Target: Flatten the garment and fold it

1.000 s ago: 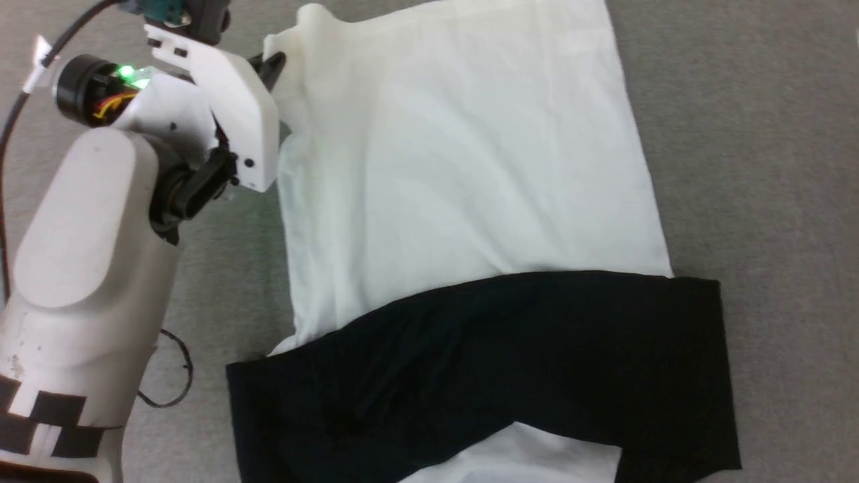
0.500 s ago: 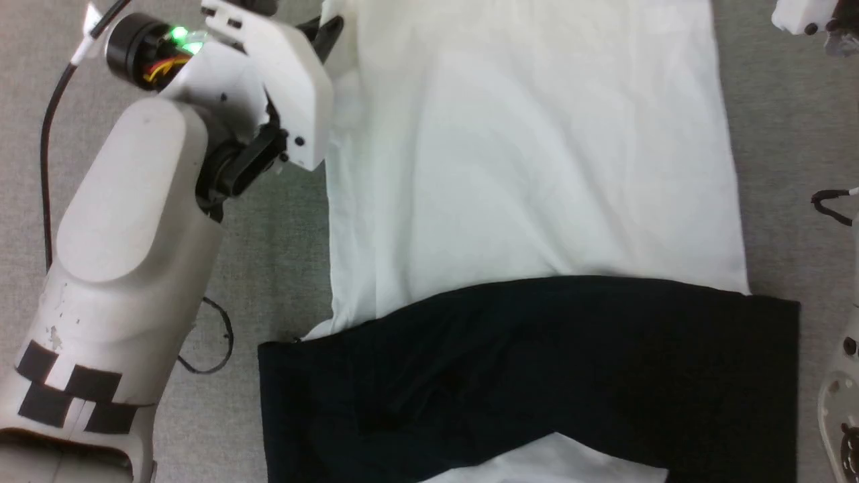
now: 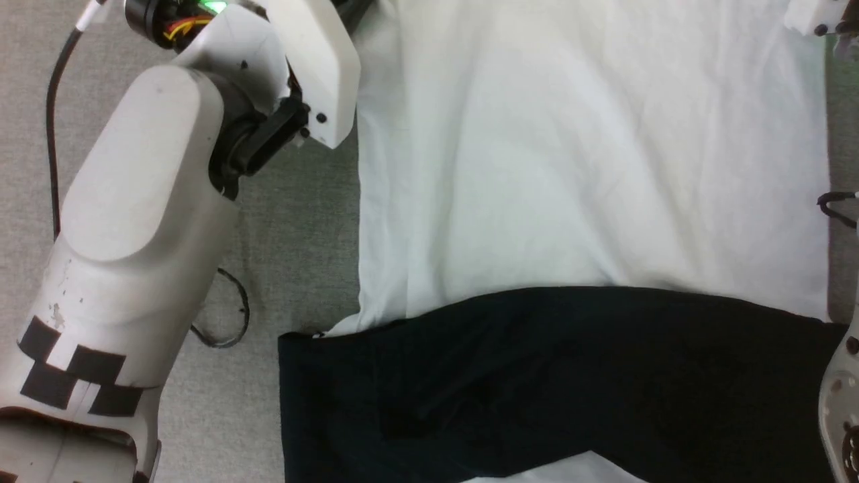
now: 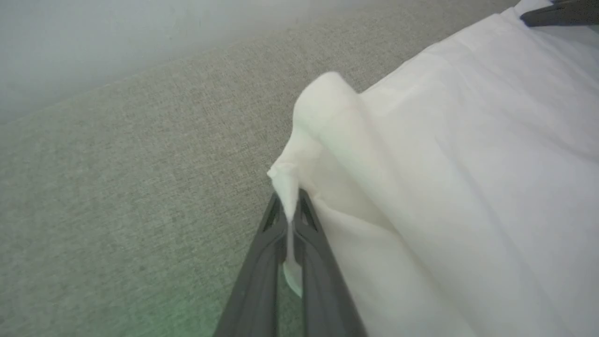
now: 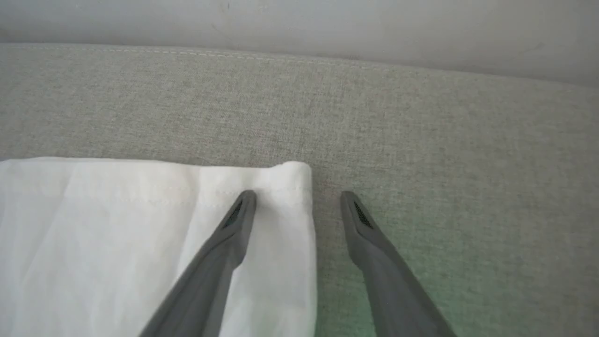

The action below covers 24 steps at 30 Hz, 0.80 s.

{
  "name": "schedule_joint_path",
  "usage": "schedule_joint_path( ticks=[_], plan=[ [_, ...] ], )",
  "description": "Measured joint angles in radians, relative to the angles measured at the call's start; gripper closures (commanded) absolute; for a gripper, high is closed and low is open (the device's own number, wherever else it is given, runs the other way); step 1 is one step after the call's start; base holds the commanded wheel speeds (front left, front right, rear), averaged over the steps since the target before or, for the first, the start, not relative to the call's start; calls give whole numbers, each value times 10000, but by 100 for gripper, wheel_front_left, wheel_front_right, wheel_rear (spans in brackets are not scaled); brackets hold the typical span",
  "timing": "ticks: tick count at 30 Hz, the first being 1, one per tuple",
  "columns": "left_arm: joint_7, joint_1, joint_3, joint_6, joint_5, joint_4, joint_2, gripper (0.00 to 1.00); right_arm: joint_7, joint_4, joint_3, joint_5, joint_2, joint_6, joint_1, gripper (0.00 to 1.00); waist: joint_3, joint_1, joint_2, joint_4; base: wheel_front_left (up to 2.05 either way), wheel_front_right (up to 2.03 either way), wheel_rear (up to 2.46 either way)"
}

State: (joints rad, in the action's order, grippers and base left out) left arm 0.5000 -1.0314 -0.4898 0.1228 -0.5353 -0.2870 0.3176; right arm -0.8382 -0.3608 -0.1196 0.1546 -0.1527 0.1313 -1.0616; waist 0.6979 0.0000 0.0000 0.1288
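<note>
The garment point(image 3: 570, 154) lies on grey fabric, its white body panel spread wide with a black part point(image 3: 550, 382) across the near end. In the left wrist view my left gripper point(image 4: 292, 208) is shut on the garment point(image 4: 444, 187), pinching a far corner that stands up in a peak. In the right wrist view my right gripper point(image 5: 298, 199) is open, straddling the other far corner of the garment point(image 5: 140, 234): one finger over the white cloth, the other over bare fabric. The left forearm point(image 3: 134, 221) fills the head view's left side.
The grey woven surface point(image 3: 302, 221) runs beside the cloth and ends at a seam point(image 5: 299, 58) with a pale wall behind. A thin black cable point(image 3: 231, 322) loops by the left arm. Part of the right arm point(image 3: 839, 396) shows at the right edge.
The head camera has shifted, so the garment sits further right and larger in view. The left gripper keeps its pinch on the corner. The right arm's parts have come into view at the right edge.
</note>
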Motion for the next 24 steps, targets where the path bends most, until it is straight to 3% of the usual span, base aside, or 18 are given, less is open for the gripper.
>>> schedule_joint_path(
  ticks=[1,2,3,11,20,24],
  plan=[
    [-2,-19,-10,0,-35,-12,0,100,-63,21,-17,-4,-4,0,-15,51,25,0,0,43,0,0,0],
    [-6,-32,-12,0,-50,-31,2,100,-81,56,-17,-27,-12,0,-33,87,42,0,0,78,0,0,0],
    [-25,-39,-10,0,-86,-52,12,100,-79,92,-6,-63,-12,0,-34,100,49,0,0,101,0,0,0],
    [-840,-12,343,-21,-203,-372,207,100,640,326,48,-155,35,2,101,100,-313,1,0,-1,0,0,0],
    [-2729,2,1356,-464,-186,-77,688,100,1570,1825,151,1066,-531,2,333,100,-1163,0,0,-349,0,0,0],
    [-3106,198,1588,-489,-211,232,874,100,1733,2460,-52,1668,-825,4,852,100,-1574,-1,0,-518,0,0,0]
  ],
)
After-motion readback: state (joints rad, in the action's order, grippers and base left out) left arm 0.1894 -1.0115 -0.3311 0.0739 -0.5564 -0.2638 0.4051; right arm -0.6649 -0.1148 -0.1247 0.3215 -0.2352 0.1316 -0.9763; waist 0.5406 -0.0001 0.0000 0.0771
